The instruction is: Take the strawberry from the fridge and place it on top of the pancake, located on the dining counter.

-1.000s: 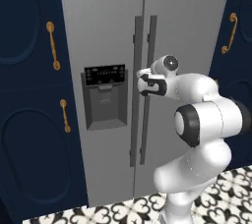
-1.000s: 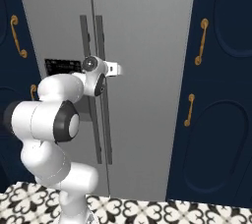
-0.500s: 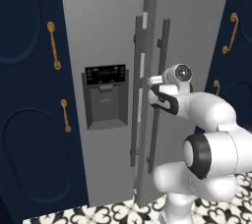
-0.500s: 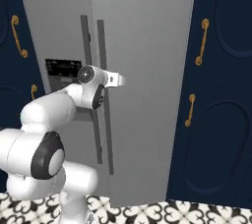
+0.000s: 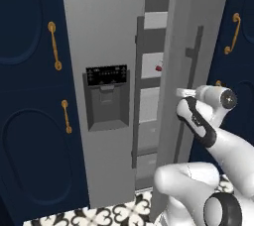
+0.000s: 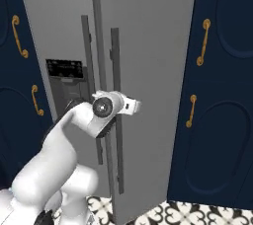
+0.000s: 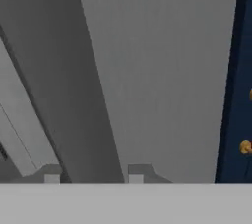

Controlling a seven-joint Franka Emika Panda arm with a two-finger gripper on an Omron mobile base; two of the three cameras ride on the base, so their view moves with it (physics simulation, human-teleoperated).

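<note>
A: Starting at your left: navy cabinets (image 5: 30, 121) with gold handles (image 5: 54, 45), then the fridge (image 5: 101, 36) and its closed left door, the dark dispenser panel (image 5: 106, 96) set into it.

B: And there's the gap! The right door (image 5: 181, 46) stands swung out at an angle, and you can see the grey inner shelves (image 5: 151, 79) between the two doors.

A: Look at the right edge of the second shelf down. That tiny red spot is the strawberry (image 5: 159, 67), sitting just inside the open door's edge.

B: Now the gripper (image 5: 184, 92). In the left base view it's at the right door's long dark handle (image 5: 191, 86), about halfway down the bar.

A: From the right base view you get the gripper (image 6: 132, 105) pointing right across the same handle (image 6: 116, 115), with the left door's handle (image 6: 89, 71) just beside it.

B: Is it clamped on?

A: In the hand view the dark bar (image 7: 64, 85) runs up from between the two fingertips (image 7: 51, 173), so you're looking at jaws spread either side of the handle. Whether the pads actually touch it, you cannot tell.

B: Far right, more navy cabinet (image 6: 222, 95) and tiled floor (image 6: 183, 214) below.
</note>
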